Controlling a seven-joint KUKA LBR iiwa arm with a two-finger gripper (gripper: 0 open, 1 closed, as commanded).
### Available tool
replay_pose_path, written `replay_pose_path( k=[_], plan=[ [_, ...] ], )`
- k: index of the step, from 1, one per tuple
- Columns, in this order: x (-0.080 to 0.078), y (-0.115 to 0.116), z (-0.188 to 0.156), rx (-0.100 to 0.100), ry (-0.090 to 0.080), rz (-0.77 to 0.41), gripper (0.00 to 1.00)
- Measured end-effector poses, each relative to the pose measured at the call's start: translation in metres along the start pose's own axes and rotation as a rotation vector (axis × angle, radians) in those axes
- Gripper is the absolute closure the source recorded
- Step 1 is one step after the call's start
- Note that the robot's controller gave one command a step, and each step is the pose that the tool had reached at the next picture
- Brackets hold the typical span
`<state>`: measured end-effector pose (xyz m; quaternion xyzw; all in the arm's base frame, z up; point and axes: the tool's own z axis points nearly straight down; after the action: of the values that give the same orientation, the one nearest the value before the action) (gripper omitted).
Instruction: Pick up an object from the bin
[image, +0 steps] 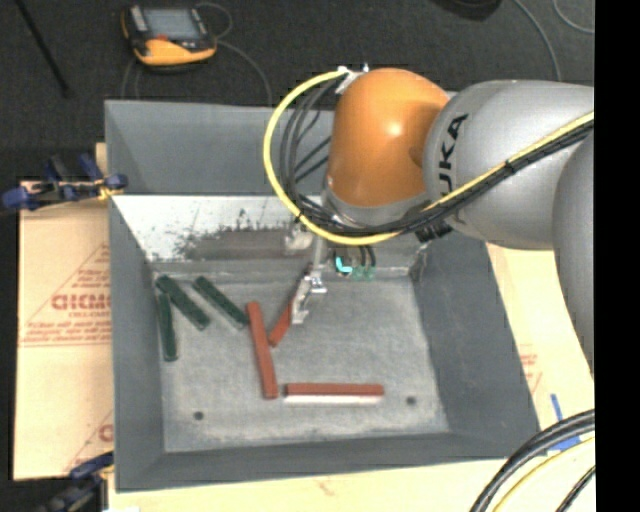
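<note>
One short red stick (281, 328) beside gripper (303, 303)

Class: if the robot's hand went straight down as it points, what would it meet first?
Probably the short red stick just below the hand, beside the long red bar; depth is unclear, so perhaps the bin floor.

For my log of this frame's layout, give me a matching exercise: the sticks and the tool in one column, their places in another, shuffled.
1. green sticks
2. short red stick
3. level red stick
4. tool

A. lying crosswise by the near wall
B. over the middle of the bin, toward its far wall
C. left part of the floor
D. slanted, right at the tool's tip

Pairs: 1-C, 2-D, 3-A, 4-B
</note>
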<state>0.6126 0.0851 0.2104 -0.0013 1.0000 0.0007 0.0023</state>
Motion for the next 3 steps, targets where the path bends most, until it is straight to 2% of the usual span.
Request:
replay_pose_path(
  k=[1, 2, 3],
  plan=[
    [0.000, 0.000, 0.000, 0.000, 0.000, 0.001, 0.00],
    [-0.008, -0.013, 0.056, 0.000, -0.005, 0.067, 0.00],
    [-0.002, -0.009, 0.131, -0.001, 0.009, 0.056, 1.00]
  ],
)
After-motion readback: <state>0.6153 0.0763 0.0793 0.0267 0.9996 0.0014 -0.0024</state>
